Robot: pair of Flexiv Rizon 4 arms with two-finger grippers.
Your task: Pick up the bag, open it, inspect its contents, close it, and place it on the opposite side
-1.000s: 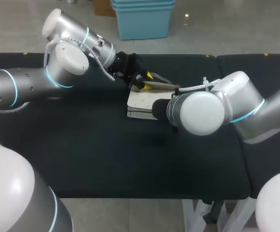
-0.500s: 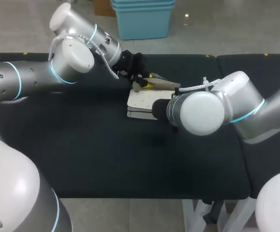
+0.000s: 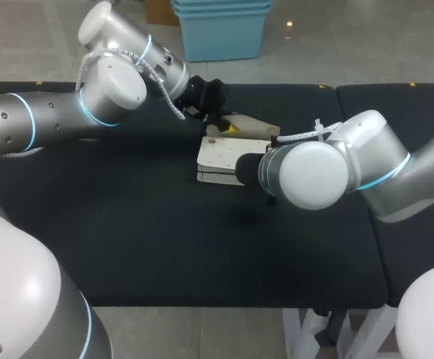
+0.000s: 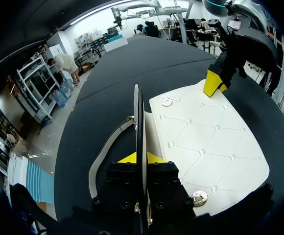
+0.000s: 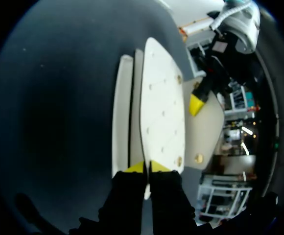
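The white quilted bag lies at the middle of the black table, its flap lifted and showing a beige underside. My left gripper is shut on the flap's far edge. In the left wrist view the flap runs edge-on between the yellow tips of that gripper, with the bag's face and its strap beside them. My right gripper is shut on the right edge of the bag's body. In the head view my right arm hides its gripper.
The black table stretches wide to the left of the bag and toward the front edge. A second black table top joins it at the right, under my right arm.
My left gripper's fingers have closed on the flap, and the left arm has swung slightly right and back, tilting the flap up. The right arm and the bag's body have not moved.
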